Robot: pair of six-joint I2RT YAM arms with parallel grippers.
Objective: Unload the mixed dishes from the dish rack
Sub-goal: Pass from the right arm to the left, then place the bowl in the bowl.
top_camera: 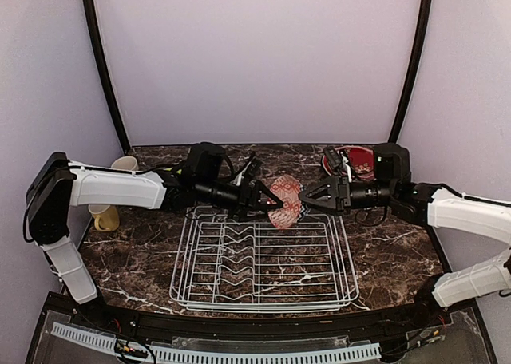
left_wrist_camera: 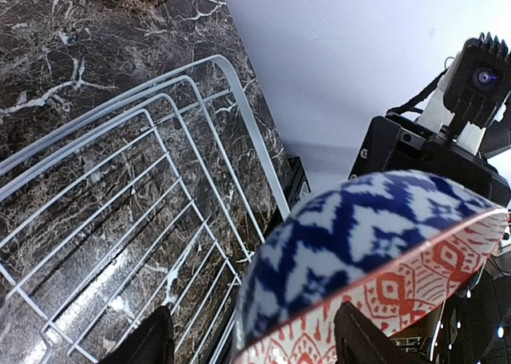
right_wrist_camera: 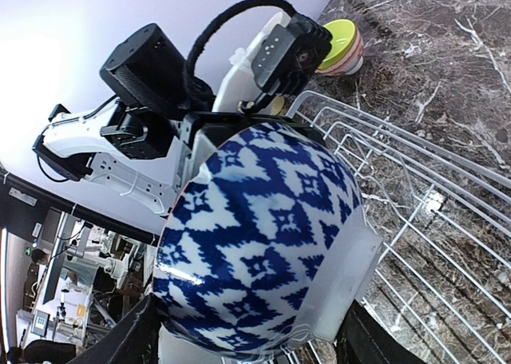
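A small navy-zigzag bowl (top_camera: 285,202), red-patterned inside, hangs in the air over the far edge of the white wire dish rack (top_camera: 263,260). My right gripper (top_camera: 310,197) reaches in from the right and is closed around it. In the right wrist view the bowl (right_wrist_camera: 263,236) fills the span between both fingers (right_wrist_camera: 247,340). My left gripper (top_camera: 267,199) comes in from the left with its jaws wide. In the left wrist view (left_wrist_camera: 259,344) one finger (left_wrist_camera: 152,340) stands apart from the bowl (left_wrist_camera: 359,236). No dishes show in the rack (left_wrist_camera: 254,136).
A cream mug (top_camera: 124,164) and a yellow mug (top_camera: 104,218) stand at the left behind my left arm. Stacked plates with a red one (top_camera: 351,160) lie at the back right. A lime bowl (right_wrist_camera: 339,45) sits beyond the rack's far corner (right_wrist_camera: 415,140).
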